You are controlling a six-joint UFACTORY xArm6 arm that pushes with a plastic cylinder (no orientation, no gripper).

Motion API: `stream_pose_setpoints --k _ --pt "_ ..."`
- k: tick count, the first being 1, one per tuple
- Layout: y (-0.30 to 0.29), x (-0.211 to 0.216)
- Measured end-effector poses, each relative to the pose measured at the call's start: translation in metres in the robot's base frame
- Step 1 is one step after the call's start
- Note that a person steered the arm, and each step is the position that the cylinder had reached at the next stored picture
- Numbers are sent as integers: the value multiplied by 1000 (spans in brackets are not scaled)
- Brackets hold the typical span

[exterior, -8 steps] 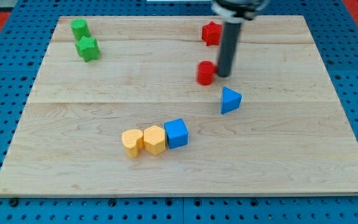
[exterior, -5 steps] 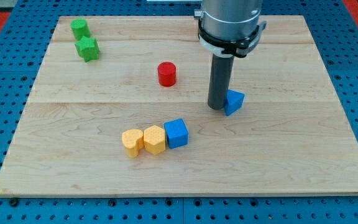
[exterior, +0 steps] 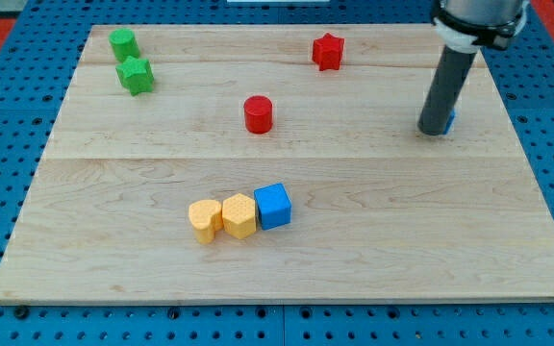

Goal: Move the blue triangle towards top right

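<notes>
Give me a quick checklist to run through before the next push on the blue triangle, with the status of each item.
1. My tip against the blue triangle: ok, it sits at the block's left side.
2. Triangle fully visible: not ok, the rod hides most of it.
3. Path toward the top right free of blocks: ok.
4. Room before the wooden board ends: ok, but the right edge is near.
5. Red star and red cylinder clear of the rod: ok, both well to the view's left.
6. Triangle's orientation: cannot tell.
</notes>
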State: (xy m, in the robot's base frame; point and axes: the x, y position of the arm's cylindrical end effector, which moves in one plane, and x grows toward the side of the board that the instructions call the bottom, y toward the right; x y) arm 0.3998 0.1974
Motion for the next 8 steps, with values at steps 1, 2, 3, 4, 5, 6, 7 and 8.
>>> stream_pose_setpoints --k 1,2,3,4,5,6,7,8 --pt "25 22" --pt "34 -14" --pt "19 -63" --pt "10 -70" --pt "3 -48" --pt "-34 -72" --pt "-58 -99" --pt "-58 -101"
